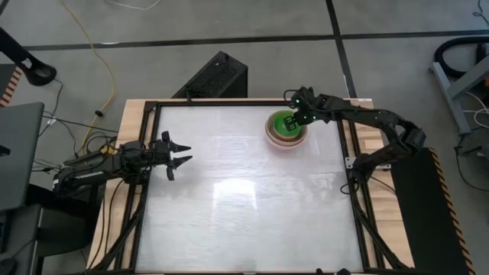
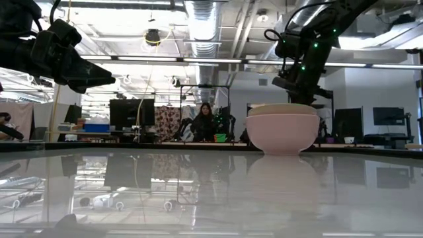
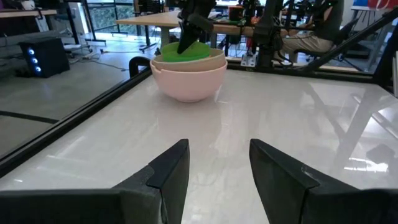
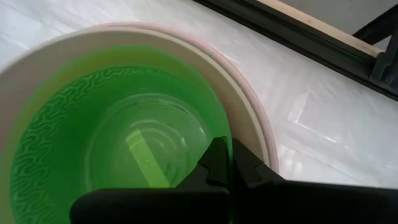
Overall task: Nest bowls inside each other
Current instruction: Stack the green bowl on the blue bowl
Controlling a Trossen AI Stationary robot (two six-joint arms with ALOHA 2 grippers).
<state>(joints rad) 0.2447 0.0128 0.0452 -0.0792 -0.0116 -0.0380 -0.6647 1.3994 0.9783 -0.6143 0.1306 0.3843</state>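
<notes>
Unlabelled, right tool (image 4: pixel 231 163) pinched on green bowl (image 4: pixel 118 137) rim; left tool (image 1: pixel 177 155) part open.

A salmon-pink bowl (image 2: pixel 282 133) stands on the glossy white table (image 2: pixel 198 192), right of centre, with the rim of a grey-beige bowl (image 2: pixel 281 108) showing just inside it. The right arm (image 2: pixel 310 46), green lights glowing, descends behind the stack. The left gripper (image 2: pixel 82 71) hangs dark at upper left. A seated person (image 2: pixel 203 123) works in the room beyond.
</notes>
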